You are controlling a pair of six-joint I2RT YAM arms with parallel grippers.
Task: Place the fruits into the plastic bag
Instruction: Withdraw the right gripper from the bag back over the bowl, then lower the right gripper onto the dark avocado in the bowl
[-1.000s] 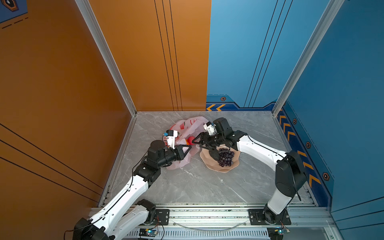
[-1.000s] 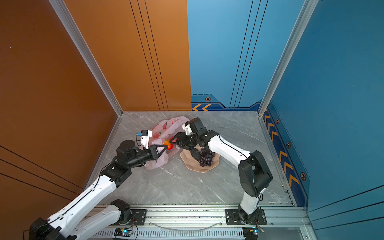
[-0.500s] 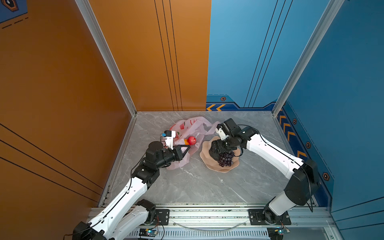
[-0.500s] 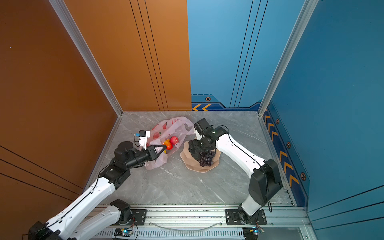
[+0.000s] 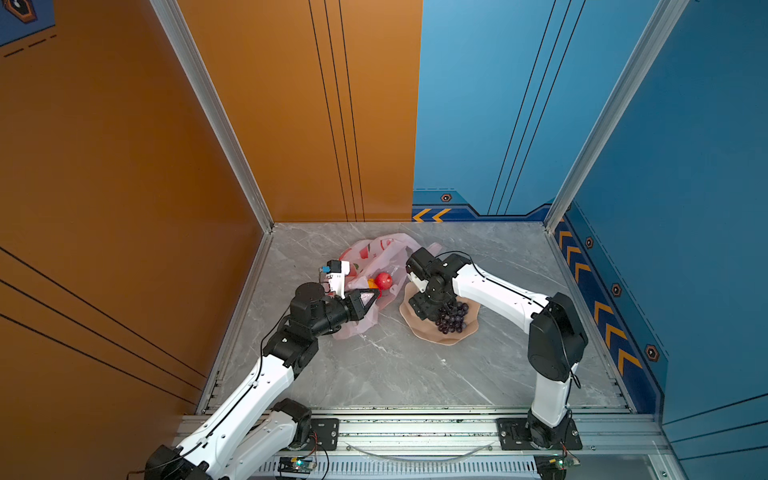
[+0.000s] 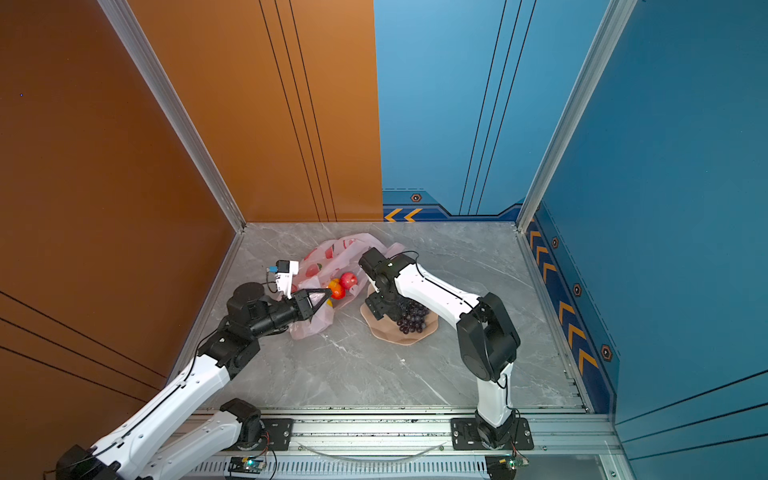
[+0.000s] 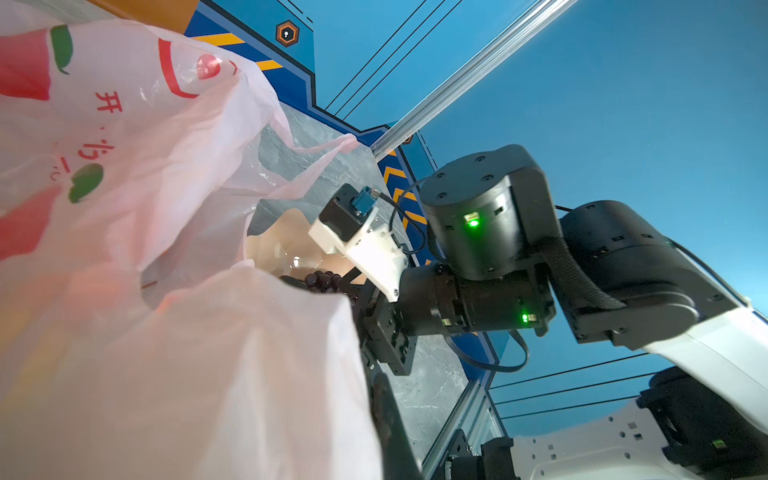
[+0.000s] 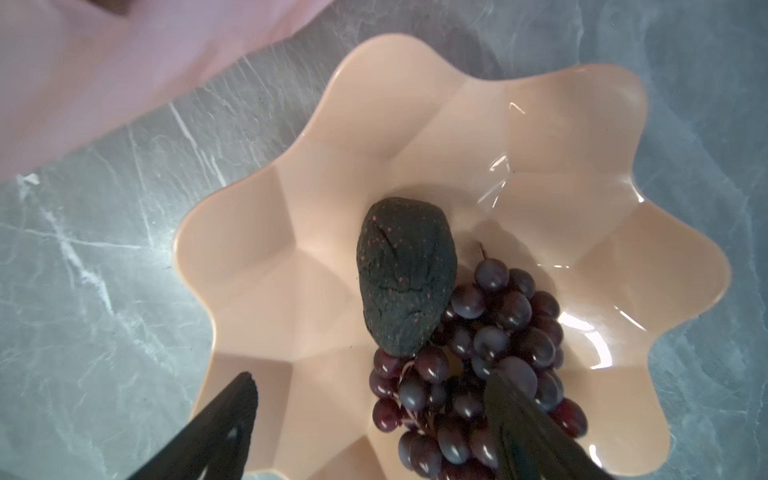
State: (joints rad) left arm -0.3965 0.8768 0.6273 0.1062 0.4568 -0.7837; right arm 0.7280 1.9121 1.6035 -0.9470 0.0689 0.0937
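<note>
The pale-pink plastic bag (image 5: 374, 253) (image 6: 332, 257) lies left of the peach bowl. My left gripper (image 5: 372, 293) (image 6: 326, 294) is shut on the bag's edge. A red apple (image 5: 384, 280) (image 6: 349, 280) and an orange-red pepper (image 6: 336, 289) sit inside the bag's mouth. My right gripper (image 8: 374, 407) (image 5: 419, 309) hangs open over the bowl, holding nothing. One finger is above the purple grape bunch (image 8: 478, 374) (image 5: 453, 318). The dark avocado (image 8: 403, 274) rests against the grapes.
The scalloped peach bowl (image 5: 440, 336) (image 8: 540, 145) stands on the grey marble floor right of the bag. Orange and blue walls close in the back and sides. A metal rail carrying both arm bases runs along the front edge.
My right gripper left the bag's mouth and now hangs open over the bowl. The apple lies in the bag. The left gripper kept its hold.
</note>
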